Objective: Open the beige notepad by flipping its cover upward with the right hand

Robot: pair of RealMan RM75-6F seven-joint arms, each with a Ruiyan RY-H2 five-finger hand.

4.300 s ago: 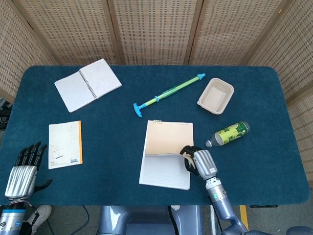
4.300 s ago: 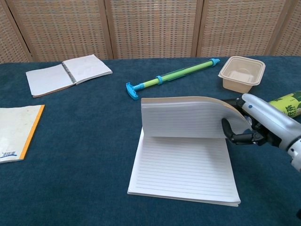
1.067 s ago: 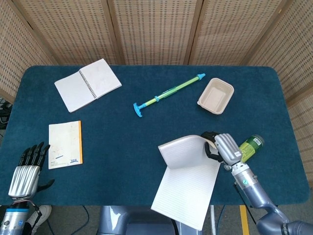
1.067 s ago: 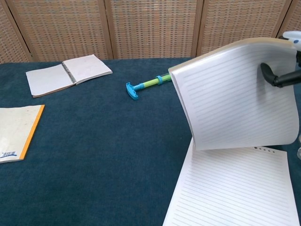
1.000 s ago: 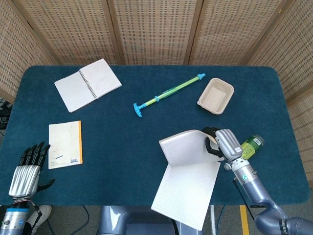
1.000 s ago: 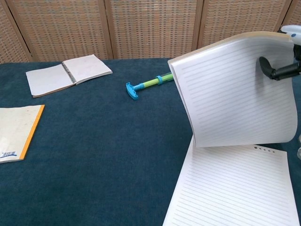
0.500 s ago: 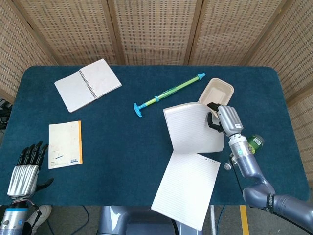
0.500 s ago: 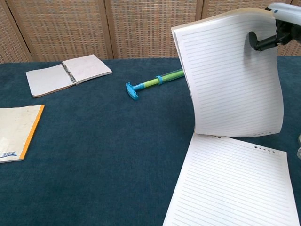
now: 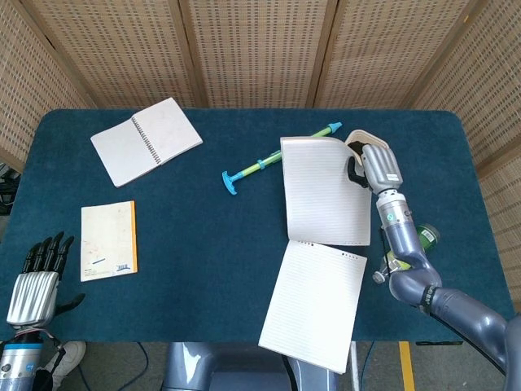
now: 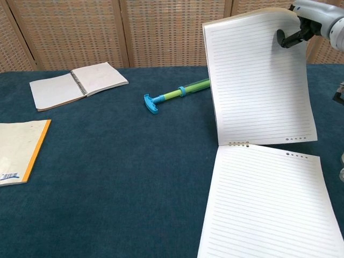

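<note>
**A:** How many things are on the bench (image 9: 203,244), and where is the notepad?

**B:** Three paper pads, one long green and blue tool, one tray and one bottle. The beige notepad (image 9: 313,305) lies just below the right hand (image 9: 376,169), its lined pages flat and its near corner hanging over the front edge of the bench. Its cover (image 9: 324,190) stands lifted, the top edge pinched in the right hand; the lined inner face shows.

**A:** And the other items?

**B:** The green and blue tool (image 9: 277,155) lies just left of that hand, partly behind the raised cover. The beige tray (image 9: 356,138) is tucked right behind the hand, mostly hidden. The green bottle (image 9: 426,236) peeks out below it, beside the forearm. Far to its left lie an open spiral notebook (image 9: 146,141) and a pad with an orange edge (image 9: 108,240).

**A:** The left hand?

**B:** The left hand (image 9: 34,281) hangs over the near left corner, fingers apart, holding nothing.

**A:** Open room?

**B:** A wide blue stretch lies left of the raised cover.
</note>
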